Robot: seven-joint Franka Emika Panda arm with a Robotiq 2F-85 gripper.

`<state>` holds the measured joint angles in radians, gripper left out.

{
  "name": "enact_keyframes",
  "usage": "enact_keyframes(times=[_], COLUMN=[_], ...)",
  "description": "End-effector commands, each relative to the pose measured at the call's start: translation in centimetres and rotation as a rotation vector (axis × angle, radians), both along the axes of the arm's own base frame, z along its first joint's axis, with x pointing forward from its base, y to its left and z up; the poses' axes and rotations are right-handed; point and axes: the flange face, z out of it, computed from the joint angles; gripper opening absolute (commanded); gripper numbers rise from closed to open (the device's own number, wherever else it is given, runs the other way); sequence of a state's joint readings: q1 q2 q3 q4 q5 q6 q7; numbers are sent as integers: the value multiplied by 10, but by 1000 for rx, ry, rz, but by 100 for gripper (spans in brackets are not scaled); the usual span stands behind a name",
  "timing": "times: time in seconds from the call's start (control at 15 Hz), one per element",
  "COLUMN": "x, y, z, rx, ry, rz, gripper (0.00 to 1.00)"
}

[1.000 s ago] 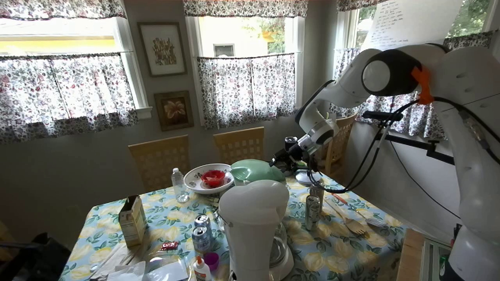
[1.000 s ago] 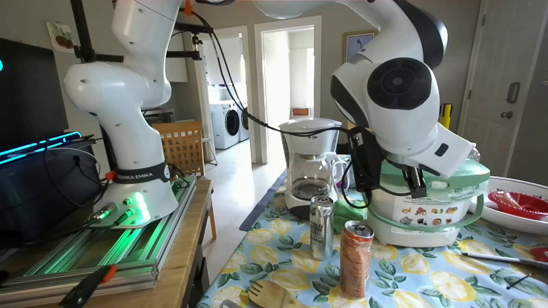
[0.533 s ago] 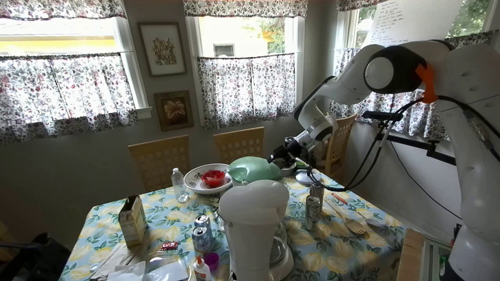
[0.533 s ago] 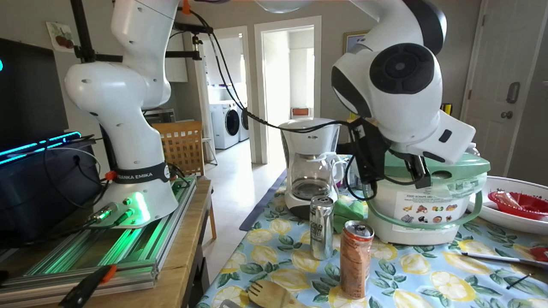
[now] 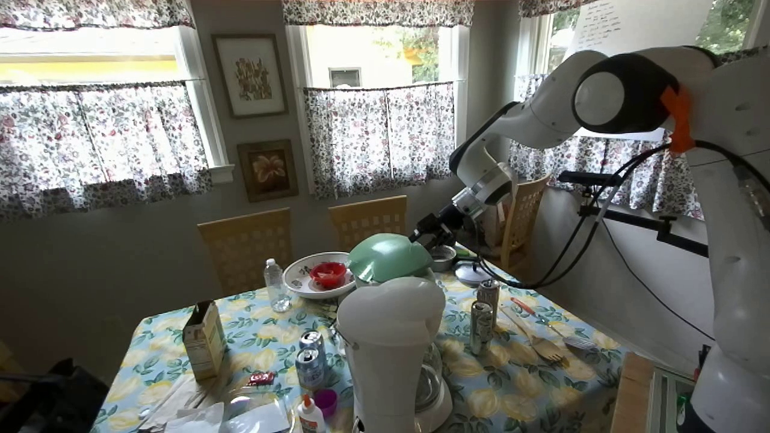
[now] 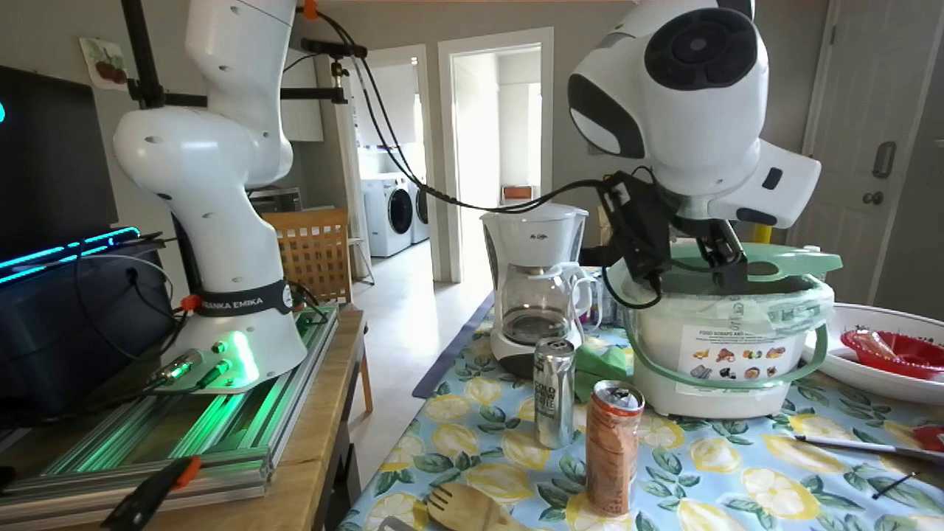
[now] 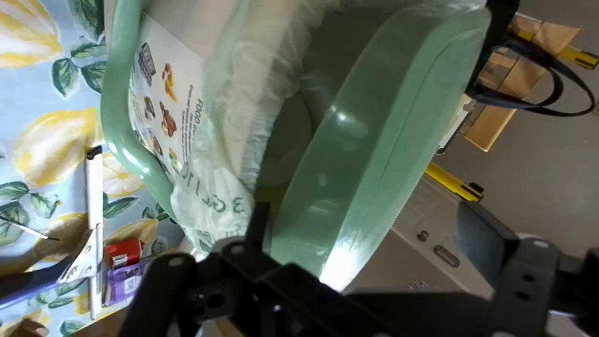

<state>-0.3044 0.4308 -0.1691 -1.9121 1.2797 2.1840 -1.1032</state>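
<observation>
A white food-scraps bin [image 6: 726, 358] with a pale liner bag [image 7: 213, 196] stands on the lemon-print tablecloth. Its green lid [image 7: 374, 154] is tilted, raised on the gripper's side, and a dark gap into the bin shows beneath it. My gripper [image 7: 372, 224] is open, its jaws set wide apart. One finger [image 7: 258, 222] is under the lid's edge, between lid and bin; the opposite finger [image 7: 489, 243] is well outside the lid and does not touch it. In an exterior view the gripper [image 5: 420, 237] meets the raised lid [image 5: 388, 255] edge.
A white coffee maker [image 6: 537, 287], a silver can [image 6: 554, 394] and an orange can [image 6: 614, 450] stand near the bin. Beside it lies a wide bowl [image 6: 863, 369] with a red bowl [image 6: 892, 352] inside. Black cables [image 5: 529, 282] hang from the arm. A wooden fork [image 6: 468, 509] lies in front.
The gripper has risen, and the lid's edge has come up with it. The lid has gone from sitting low on the bin to tilted, opening a gap. The jaws have stayed open.
</observation>
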Motion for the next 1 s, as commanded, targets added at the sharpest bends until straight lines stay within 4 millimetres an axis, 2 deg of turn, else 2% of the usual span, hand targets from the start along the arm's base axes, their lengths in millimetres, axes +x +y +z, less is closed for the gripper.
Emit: enact_keyframes(times=[0.0, 0.33, 0.67, 0.8, 0.93], x=[-9, -10, -4, -5, -9], y=[7, 9, 24, 22, 12], z=[23, 49, 75, 73, 62], rx=[-44, -83, -136, -179, -207], ry=[15, 6, 27, 78, 136], rz=[35, 71, 101, 73, 39], gripper=[100, 100, 100, 100, 100])
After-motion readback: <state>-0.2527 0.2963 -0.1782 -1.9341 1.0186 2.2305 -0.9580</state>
